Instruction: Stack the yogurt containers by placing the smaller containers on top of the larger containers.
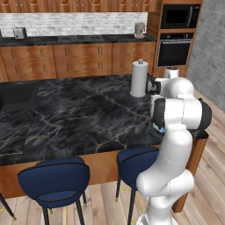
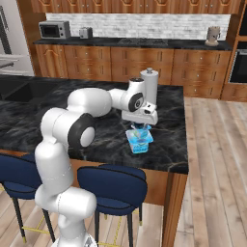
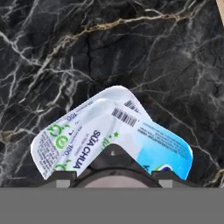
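Two yogurt containers lie stacked and turned askew near the right end of the dark marble counter [image 2: 96,140]. In the hand view the smaller container, a light-blue-and-white pack [image 3: 144,135], rests on top of the larger container [image 3: 50,142], whose white corner sticks out to the left. From the right base view they read as one blue stack [image 2: 140,143]. My gripper [image 2: 140,129] hangs straight down onto the top pack, with its jaws at the pack's sides. The fingertips themselves are hidden. A sliver of teal [image 1: 160,128] peeks past my forearm.
A tall white paper-towel roll [image 2: 150,86] [image 1: 139,79] stands just behind the stack. The counter's right edge [image 2: 179,144] is close by. Blue stools [image 1: 55,180] [image 2: 113,185] sit under the near edge. A sink [image 1: 17,96] lies far left.
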Controlling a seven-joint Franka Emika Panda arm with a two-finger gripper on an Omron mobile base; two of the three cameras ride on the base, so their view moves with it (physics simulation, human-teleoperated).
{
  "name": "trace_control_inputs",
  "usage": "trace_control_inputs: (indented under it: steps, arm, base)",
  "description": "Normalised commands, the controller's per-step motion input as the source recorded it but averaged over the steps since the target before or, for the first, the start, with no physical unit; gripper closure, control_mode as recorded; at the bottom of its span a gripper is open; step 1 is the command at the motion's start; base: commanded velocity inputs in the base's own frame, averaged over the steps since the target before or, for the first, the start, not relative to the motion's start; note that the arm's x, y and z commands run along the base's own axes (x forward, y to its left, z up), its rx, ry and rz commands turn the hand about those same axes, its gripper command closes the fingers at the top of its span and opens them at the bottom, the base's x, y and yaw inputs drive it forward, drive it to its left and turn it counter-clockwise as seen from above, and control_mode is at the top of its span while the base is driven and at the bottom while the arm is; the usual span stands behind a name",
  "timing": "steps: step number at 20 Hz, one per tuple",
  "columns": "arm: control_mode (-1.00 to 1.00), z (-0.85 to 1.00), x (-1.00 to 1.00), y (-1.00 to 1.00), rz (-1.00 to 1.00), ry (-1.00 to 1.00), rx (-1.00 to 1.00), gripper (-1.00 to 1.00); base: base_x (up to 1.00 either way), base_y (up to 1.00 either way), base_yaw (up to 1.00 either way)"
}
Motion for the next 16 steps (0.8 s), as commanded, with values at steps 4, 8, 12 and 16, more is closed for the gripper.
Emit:
trace_control_inputs:
  steps: [4, 8, 12, 16]
  arm:
    - [-1.0, -0.01, 0.0, -0.16, 0.0, 0.0, 0.0, -1.0]
    - [-1.0, 0.0, 0.0, -0.03, 0.0, 0.0, 0.0, -1.0]
    - [-1.0, 0.0, 0.0, 0.0, 0.0, 0.0, 0.0, -1.0]
    - [-1.0, 0.0, -0.02, 0.01, 0.0, 0.0, 0.0, -1.0]
  base:
    - [0.0, 0.0, 0.0]
    - [0.0, 0.0, 0.0]
    - [0.0, 0.0, 0.0]
    - [0.0, 0.0, 0.0]
